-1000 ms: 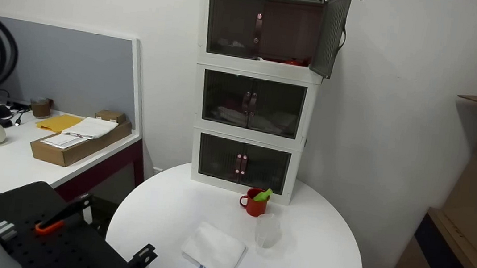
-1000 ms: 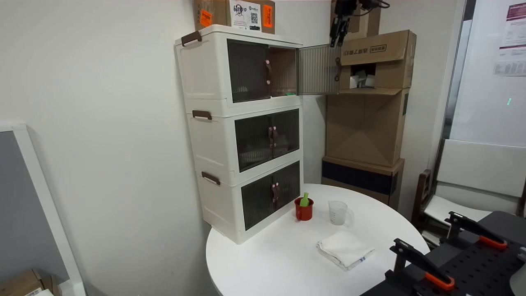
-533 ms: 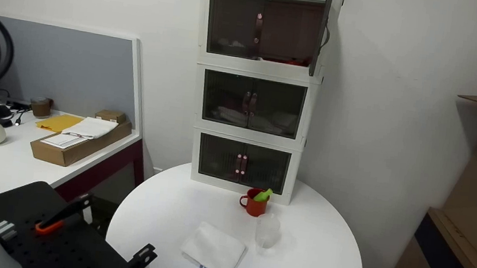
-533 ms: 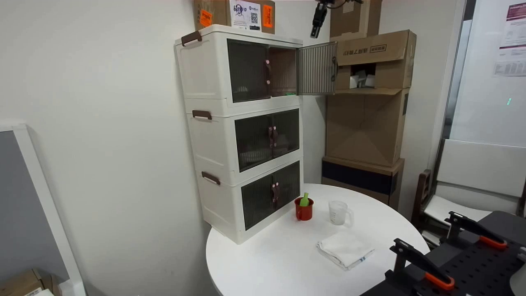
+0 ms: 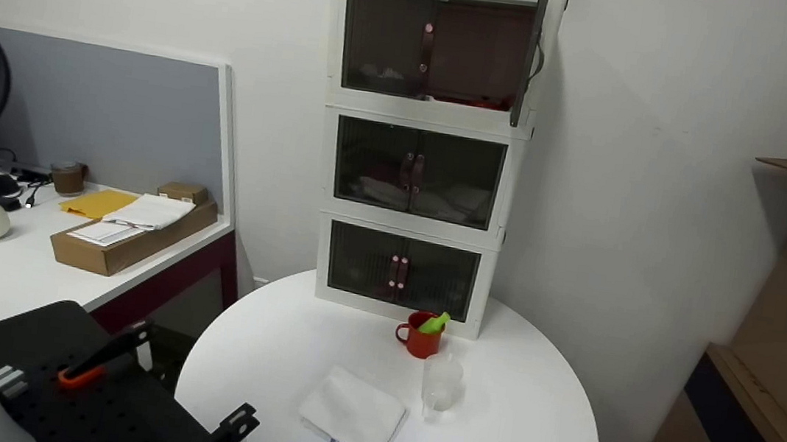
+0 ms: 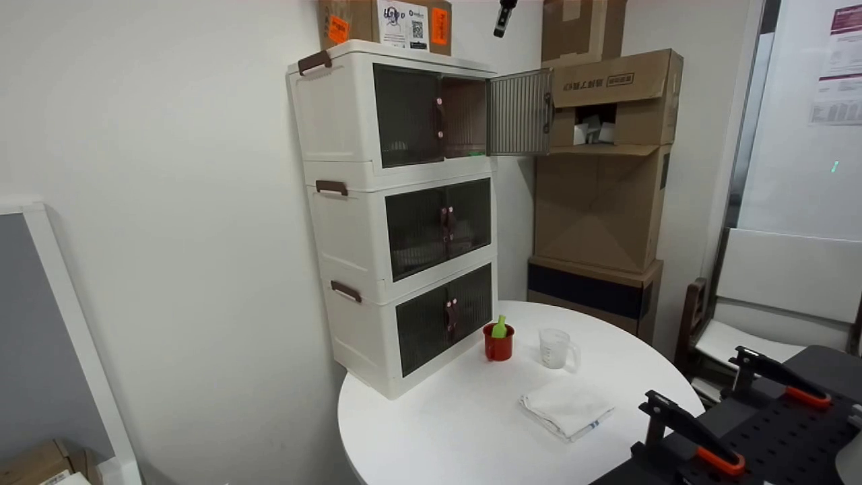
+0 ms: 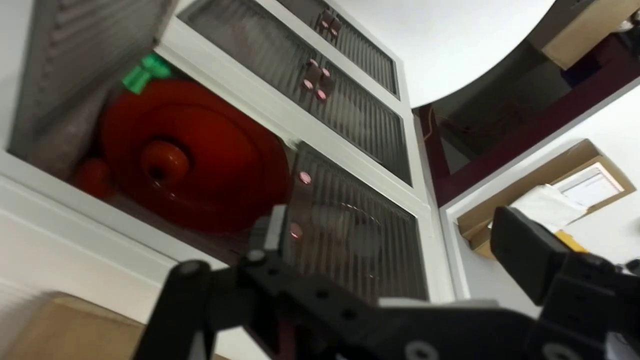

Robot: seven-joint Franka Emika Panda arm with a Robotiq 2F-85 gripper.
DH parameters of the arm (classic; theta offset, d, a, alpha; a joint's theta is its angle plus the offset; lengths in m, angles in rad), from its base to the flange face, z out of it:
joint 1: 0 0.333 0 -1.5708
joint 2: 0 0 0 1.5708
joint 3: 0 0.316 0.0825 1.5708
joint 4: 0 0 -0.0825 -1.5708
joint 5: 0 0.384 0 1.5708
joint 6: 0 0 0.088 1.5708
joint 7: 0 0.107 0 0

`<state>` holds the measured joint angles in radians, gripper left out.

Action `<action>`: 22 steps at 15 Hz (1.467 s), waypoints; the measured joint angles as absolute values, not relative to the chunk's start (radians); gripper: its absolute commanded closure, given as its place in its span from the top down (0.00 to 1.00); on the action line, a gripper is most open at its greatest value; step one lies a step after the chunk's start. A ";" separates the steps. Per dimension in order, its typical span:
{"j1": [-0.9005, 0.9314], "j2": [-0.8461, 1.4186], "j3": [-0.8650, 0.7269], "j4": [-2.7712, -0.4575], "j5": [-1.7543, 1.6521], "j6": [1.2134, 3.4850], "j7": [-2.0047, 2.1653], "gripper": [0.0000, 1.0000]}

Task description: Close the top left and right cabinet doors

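Observation:
The white cabinet (image 5: 430,110) has three levels of dark ribbed doors. The top left door (image 5: 384,38) lies flush with the frame; it also shows in an exterior view (image 6: 407,114) and the wrist view (image 7: 370,225). The top right door (image 5: 532,55) stands open, sticking roughly straight out from its hinge side, and also shows in an exterior view (image 6: 518,111) and the wrist view (image 7: 95,45). My gripper (image 7: 397,240) is open and empty, with its fingers far apart. It hangs above the cabinet's top level (image 6: 504,20), apart from the open door.
A red lidded pot (image 7: 215,145) and a green item (image 7: 147,72) sit inside the open top compartment. A cardboard box (image 6: 384,27) stands on the cabinet. Stacked boxes (image 6: 599,202) stand beyond the open door. A red mug (image 5: 423,337), clear jug (image 5: 442,382) and cloth (image 5: 353,415) lie on the table.
The top right door has swung inward from wide open to about straight out, then stayed there. My gripper has risen and moved left, away from the door.

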<state>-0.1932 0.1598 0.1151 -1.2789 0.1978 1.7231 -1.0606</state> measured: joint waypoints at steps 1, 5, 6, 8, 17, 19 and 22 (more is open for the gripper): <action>-0.204 0.163 0.098 -1.272 0.176 1.731 -1.037 1.00; -0.266 0.206 0.014 -1.247 0.084 1.829 -0.992 1.00; -0.278 0.226 -0.005 -1.240 0.059 1.858 -0.974 1.00; -0.290 0.277 -0.038 -1.219 -0.004 1.906 -0.920 1.00; -0.265 0.530 -0.056 -1.035 -0.099 1.984 -0.879 1.00; -0.251 0.561 -0.046 -1.004 -0.099 1.983 -0.882 1.00; -0.226 0.579 -0.014 -0.984 -0.098 1.961 -0.902 1.00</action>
<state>-0.2263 0.5787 -0.0143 -0.9836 -0.0980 1.9609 -0.9022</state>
